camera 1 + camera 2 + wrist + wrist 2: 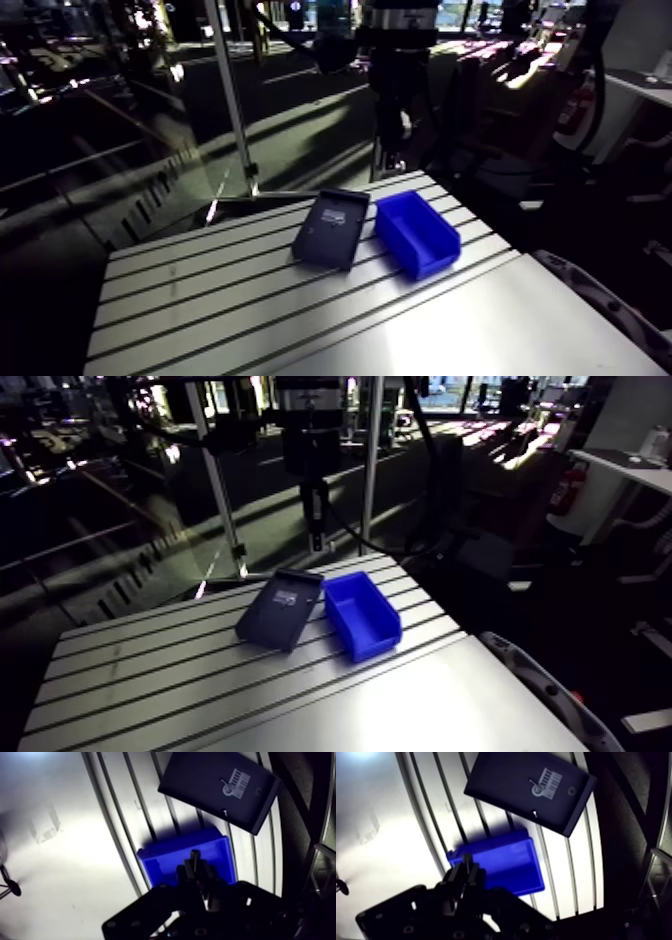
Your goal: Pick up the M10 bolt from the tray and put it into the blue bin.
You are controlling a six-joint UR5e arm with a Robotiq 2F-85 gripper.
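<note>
Slotted aluminium table (200, 300) is being used as the work surface, and a dark tray (200, 777) is lying askew on it, just beside the blue bin (435, 258). In the wrist view the M10 bolt (534, 788) is being seen as a small dark piece sticking out between the gripper's fingertips. It is over the blue bin, away from the white barcode label (552, 783). The gripper is being held above the bin, not over the tray. Its fingers are being shown closed on the bolt, which is visible between them.

The bolt is being judged a rigid steel part, dense for its bulk, smooth, and likely to roll or skid if nudged sideways; breakage is not being feared. A hold across the shank close under the head, with the fingers set square to its length, is being judged the soundest, since the head would be stopping it from slipping through.

Much is being left unclear. The bolt's thread and head shape are being lost to smallness, and the way its shank is pointing is only being guessed. In the arm view the bolt is hardly being made out. The bin's inside is being partly covered by the gripper body, and one edge of the tray is being cut off.
</note>
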